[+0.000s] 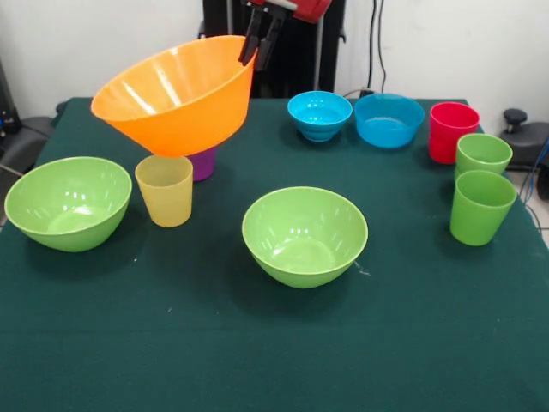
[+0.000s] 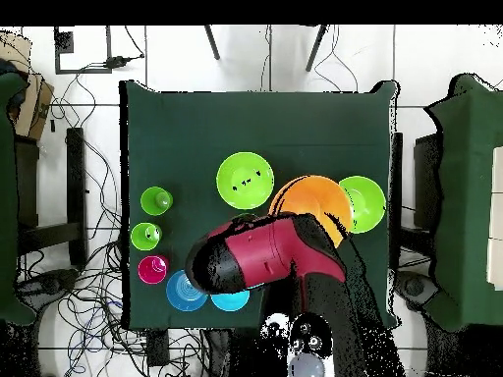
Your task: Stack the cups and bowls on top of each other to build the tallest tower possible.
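The fingers pinch the orange bowl's rim; it hangs tilted above the purple cup near the desk's far edge. Level it over a green bowl, lower slowly, release.

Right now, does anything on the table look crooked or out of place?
Yes: the orange bowl is off the table, tipped steeply, held by its rim in the gripper above the purple cup. Everything else stands upright.
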Controlling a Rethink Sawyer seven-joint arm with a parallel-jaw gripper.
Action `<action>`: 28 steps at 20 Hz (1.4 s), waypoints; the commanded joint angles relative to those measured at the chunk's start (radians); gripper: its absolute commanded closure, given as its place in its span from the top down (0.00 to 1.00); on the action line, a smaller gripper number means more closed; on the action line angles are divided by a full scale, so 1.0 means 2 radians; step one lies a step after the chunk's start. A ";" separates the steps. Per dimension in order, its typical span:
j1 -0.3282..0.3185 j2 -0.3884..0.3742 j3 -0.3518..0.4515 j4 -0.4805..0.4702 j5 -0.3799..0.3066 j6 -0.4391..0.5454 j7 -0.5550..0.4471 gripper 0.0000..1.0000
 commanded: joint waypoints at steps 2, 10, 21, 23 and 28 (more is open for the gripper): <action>0.126 0.039 -0.104 -0.080 -0.099 -0.007 0.219 0.00; 0.185 0.049 -0.145 -0.077 -0.061 0.008 0.237 0.00; 0.114 0.096 -0.070 -0.089 0.049 0.012 0.159 0.00; 0.103 0.107 -0.059 -0.097 0.057 0.011 0.144 0.00; 0.101 0.118 -0.051 -0.114 0.060 0.018 0.133 0.00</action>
